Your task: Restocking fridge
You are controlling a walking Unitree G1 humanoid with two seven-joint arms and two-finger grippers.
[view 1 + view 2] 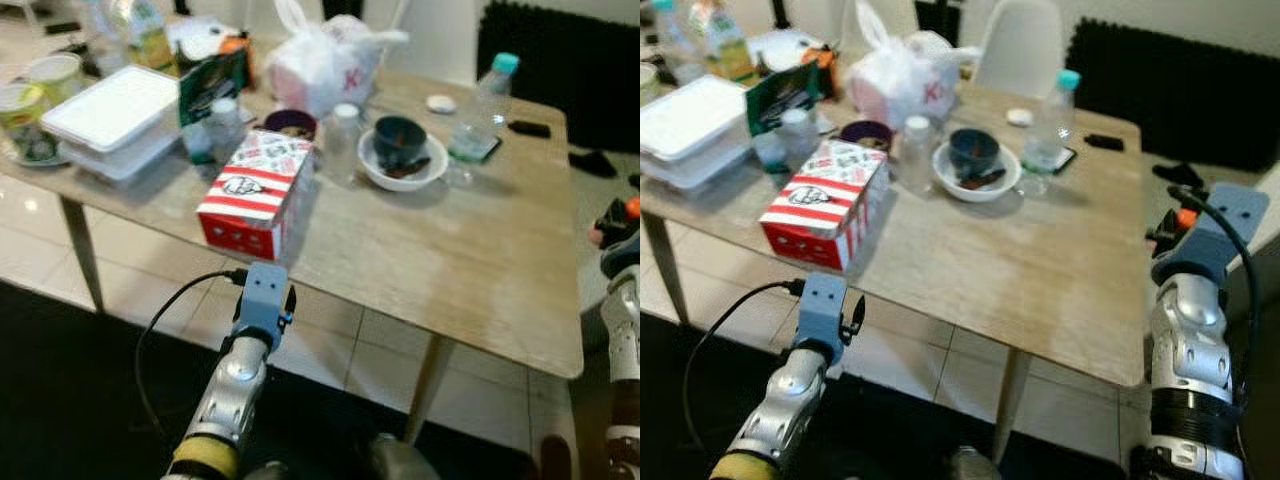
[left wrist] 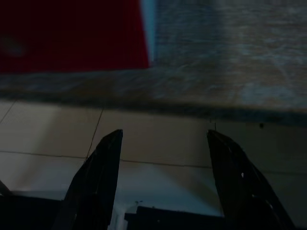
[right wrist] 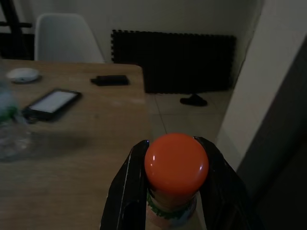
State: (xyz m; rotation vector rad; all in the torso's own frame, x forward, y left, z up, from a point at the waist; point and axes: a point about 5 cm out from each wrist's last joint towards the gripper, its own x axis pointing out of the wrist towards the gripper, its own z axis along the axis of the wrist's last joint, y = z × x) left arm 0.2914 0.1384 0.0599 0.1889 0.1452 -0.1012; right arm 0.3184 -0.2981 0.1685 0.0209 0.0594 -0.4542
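Note:
My right gripper [image 3: 175,152] is shut on a small bottle with a round orange cap [image 3: 176,165], held upright just off the right end of the wooden table [image 1: 470,270]. The cap's orange [image 1: 1183,217] peeks past the right wrist in the right eye view. My left gripper [image 2: 163,141] stands open with nothing between its fingers, low in front of the table's front edge. Its wrist [image 1: 264,292] sits just below a red-and-white striped box [image 1: 255,190] on the table.
The table carries a teal-capped water bottle [image 1: 485,105], a bowl on a white plate [image 1: 402,150], a small clear bottle [image 1: 343,140], a white plastic bag [image 1: 320,60], stacked white containers [image 1: 110,115] and a phone [image 3: 50,103]. A white chair [image 1: 1015,45] stands behind.

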